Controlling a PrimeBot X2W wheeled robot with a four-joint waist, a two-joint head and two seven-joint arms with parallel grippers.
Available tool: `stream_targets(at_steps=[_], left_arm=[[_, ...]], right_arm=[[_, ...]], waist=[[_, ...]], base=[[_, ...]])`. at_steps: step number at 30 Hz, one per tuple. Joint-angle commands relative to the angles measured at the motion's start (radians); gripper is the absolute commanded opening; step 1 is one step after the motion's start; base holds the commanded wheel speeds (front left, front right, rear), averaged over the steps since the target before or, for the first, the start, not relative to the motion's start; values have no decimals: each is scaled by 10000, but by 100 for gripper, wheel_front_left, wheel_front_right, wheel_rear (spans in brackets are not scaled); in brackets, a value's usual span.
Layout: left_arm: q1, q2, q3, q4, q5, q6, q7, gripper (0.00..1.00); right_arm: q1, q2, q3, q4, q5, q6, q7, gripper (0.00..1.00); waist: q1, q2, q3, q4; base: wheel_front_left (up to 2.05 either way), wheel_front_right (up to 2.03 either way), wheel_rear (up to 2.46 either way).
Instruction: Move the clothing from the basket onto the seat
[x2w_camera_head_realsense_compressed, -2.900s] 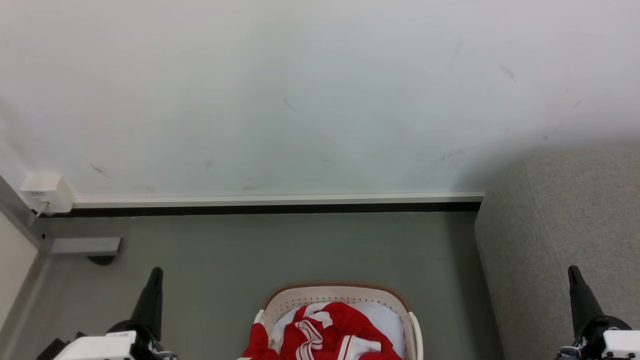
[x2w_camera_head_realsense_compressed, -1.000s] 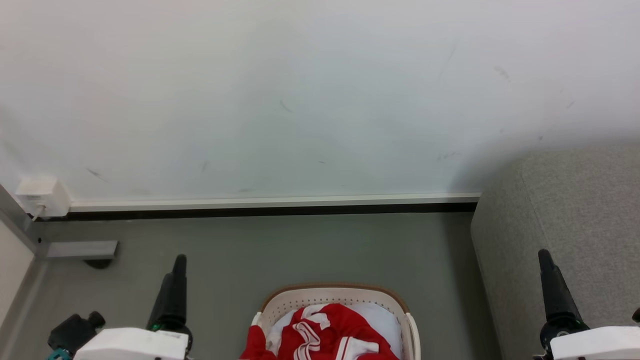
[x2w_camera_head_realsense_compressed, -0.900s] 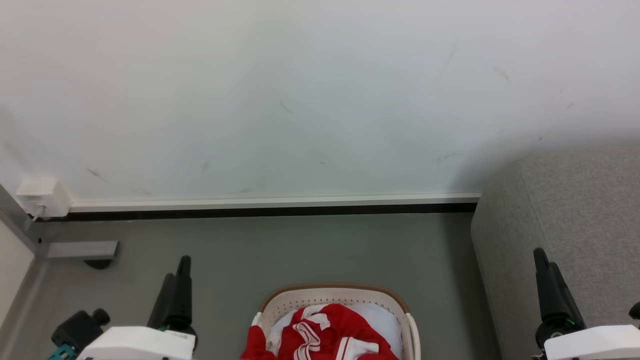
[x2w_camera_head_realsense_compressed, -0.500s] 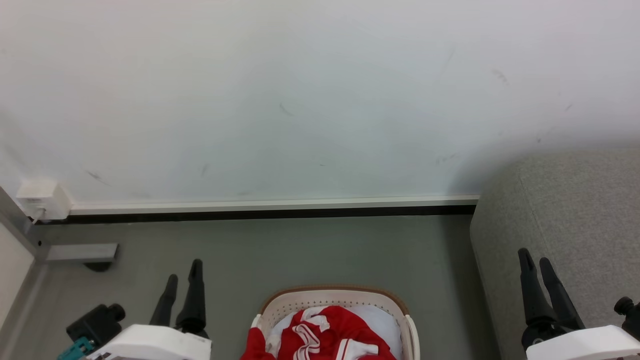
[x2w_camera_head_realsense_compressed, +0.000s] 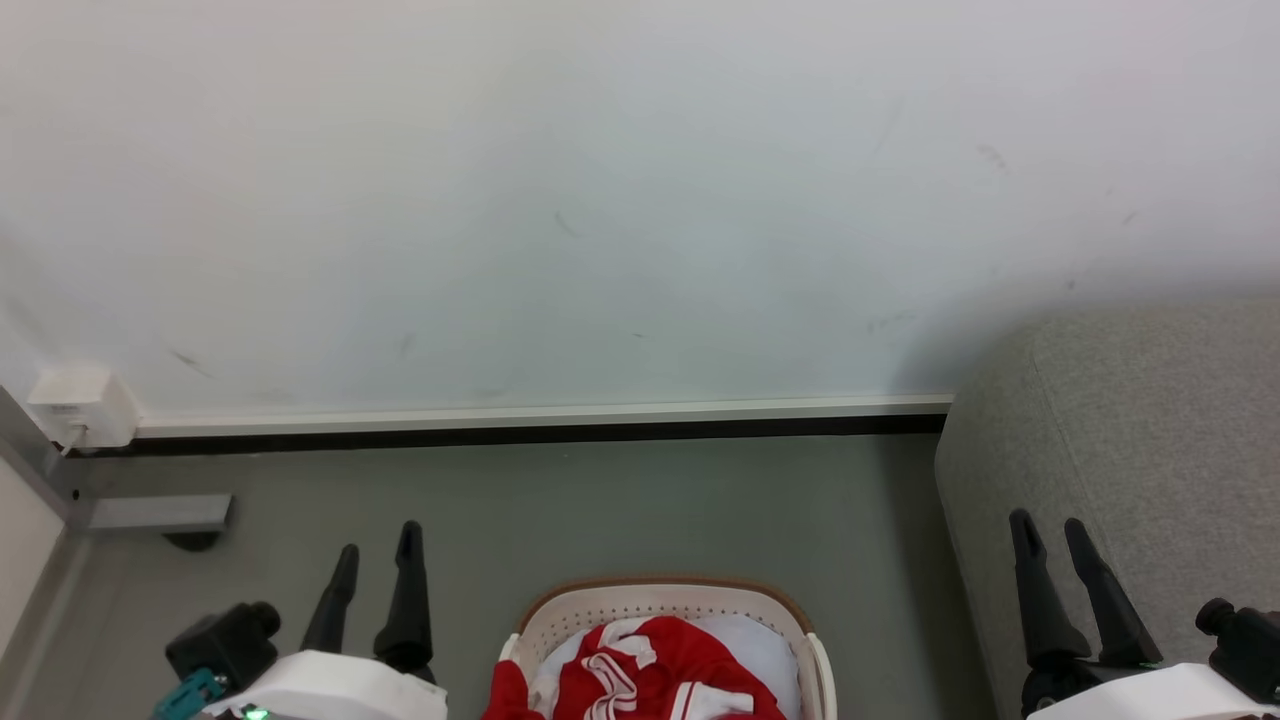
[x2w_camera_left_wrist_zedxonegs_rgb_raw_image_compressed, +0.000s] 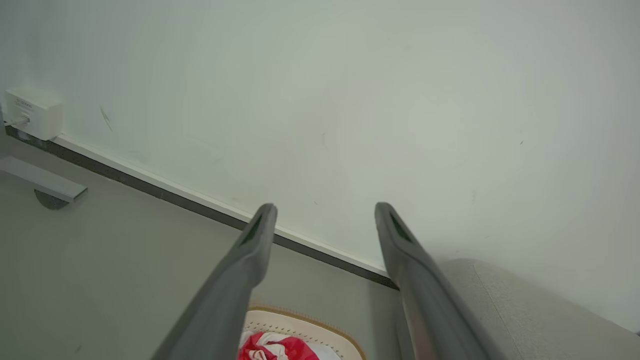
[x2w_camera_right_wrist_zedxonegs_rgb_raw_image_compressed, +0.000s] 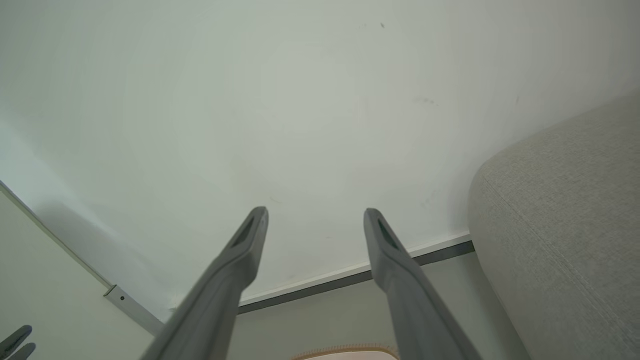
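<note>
Beyond the basket (x2w_camera_head_realsense_compressed: 660, 583) rim we see floor (x2w_camera_head_realsense_compressed: 600, 500) reaching the wall (x2w_camera_head_realsense_compressed: 600, 200); our left gripper (x2w_camera_head_realsense_compressed: 378, 540) and right gripper (x2w_camera_head_realsense_compressed: 1047, 521) hold fingers apart.

At 12 o'clock from the basket (x2w_camera_head_realsense_compressed: 660, 598), a bare strip of grey floor (x2w_camera_head_realsense_compressed: 640, 510) is left free, closed off by the skirting (x2w_camera_head_realsense_compressed: 540, 412) and the wall (x2w_camera_head_realsense_compressed: 600, 200). The basket's mouth is uncovered from above, with the clothing (x2w_camera_head_realsense_compressed: 650, 670) heaped inside. At 3 o'clock, passage is blocked by the rounded end of the seat (x2w_camera_head_realsense_compressed: 1130, 430); a floor gap is left between the two. At 10 o'clock, a grey bar (x2w_camera_head_realsense_compressed: 150, 512) and a white wall box (x2w_camera_head_realsense_compressed: 85, 405) are set low in the corner. The left gripper (x2w_camera_head_realsense_compressed: 378, 540) at 9 o'clock and the right gripper (x2w_camera_head_realsense_compressed: 1048, 520) at 3 o'clock are held apart from the basket, fingers spread.
</note>
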Motion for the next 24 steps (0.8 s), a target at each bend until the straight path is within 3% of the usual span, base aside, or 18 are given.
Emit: stream_targets(at_steps=[1,24], left_arm=[[-53,121,-62,-138,382,68,-100,100],[61,195,-430,-146,2743,439,-696,100]], right_arm=[[-78,-134,51,-58,-291,-9,-109,100],[125,-58,30,-23,-2495,-12,-694,100]], waist=[[0,-1,-6,-5],[0,-1,-59,-31]], base=[[0,0,0],[0,0,0]])
